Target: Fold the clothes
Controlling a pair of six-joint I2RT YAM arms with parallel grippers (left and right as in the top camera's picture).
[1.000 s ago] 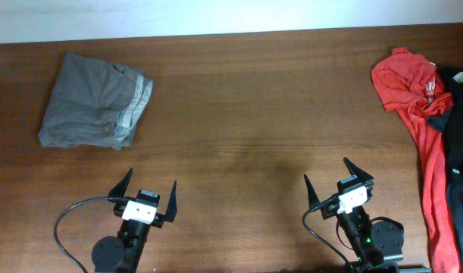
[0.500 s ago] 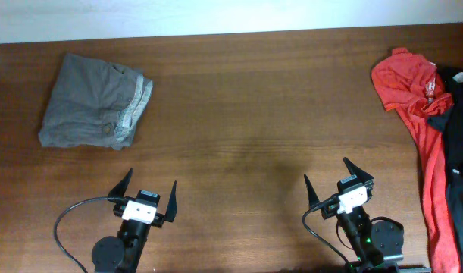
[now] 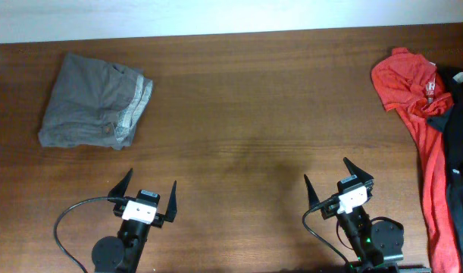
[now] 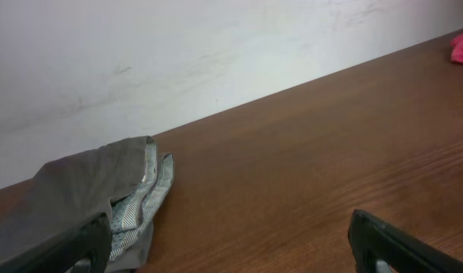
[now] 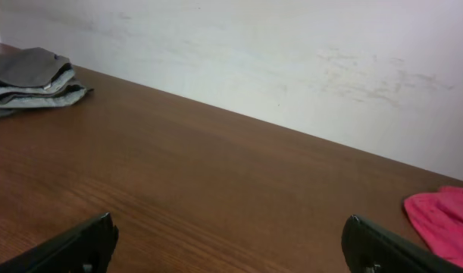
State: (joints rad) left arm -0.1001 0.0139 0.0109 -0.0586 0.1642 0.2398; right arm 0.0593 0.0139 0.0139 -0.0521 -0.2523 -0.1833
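Observation:
The black T-shirt (image 3: 460, 144) lies bunched at the table's far right edge in the overhead view, partly under and beside a red shirt (image 3: 413, 91), with a small white label (image 3: 461, 76) near its top. My left gripper (image 3: 146, 189) is open and empty near the front edge at the left. My right gripper (image 3: 336, 178) is open and empty near the front edge, well left of the black T-shirt. Both sets of fingertips show wide apart in the left wrist view (image 4: 231, 246) and the right wrist view (image 5: 231, 243).
A folded grey garment with a pale striped band (image 3: 95, 102) lies at the back left; it also shows in the left wrist view (image 4: 102, 197) and the right wrist view (image 5: 34, 76). A white wall (image 5: 292, 61) runs behind the table.

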